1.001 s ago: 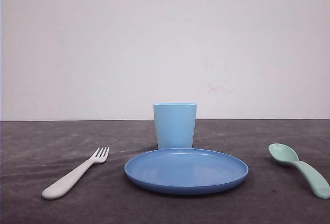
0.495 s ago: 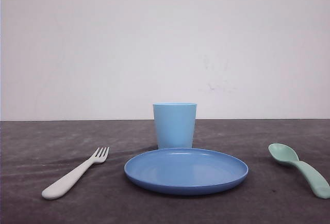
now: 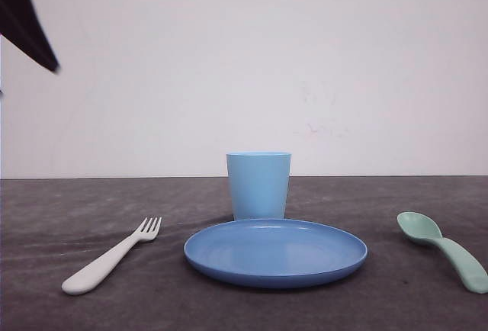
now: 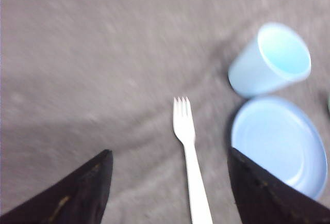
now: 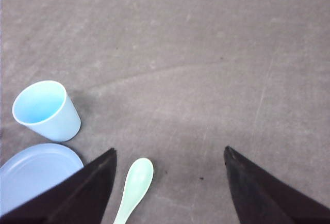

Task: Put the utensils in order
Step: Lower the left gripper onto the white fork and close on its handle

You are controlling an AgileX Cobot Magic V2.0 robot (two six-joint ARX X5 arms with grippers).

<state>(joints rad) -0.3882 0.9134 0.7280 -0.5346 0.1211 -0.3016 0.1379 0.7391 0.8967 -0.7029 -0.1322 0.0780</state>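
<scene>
The white fork [image 3: 114,257] lies on the dark table left of the blue plate, tines pointing away. The mint-green spoon [image 3: 446,249] lies at the right, bowl pointing away. In the left wrist view my left gripper [image 4: 170,152] hangs open above the table, and the fork [image 4: 190,157] lies between its fingers, well below them. My right gripper [image 5: 169,149] is open too, high over the table, with the spoon [image 5: 135,185] just inside one of its fingers. A dark finger [image 3: 27,26] of the left gripper pokes into the front view's top left corner.
A light blue cup [image 3: 258,184] stands upright behind the blue round plate [image 3: 275,252] in the middle of the table. The cup [image 4: 270,59] and plate [image 4: 278,144] lie beside the fork. The same cup [image 5: 46,110] and plate [image 5: 33,172] are beside the spoon.
A dark finger of the left gripper has come into the front view at the top left. Fork, spoon, cup and plate have not moved.
</scene>
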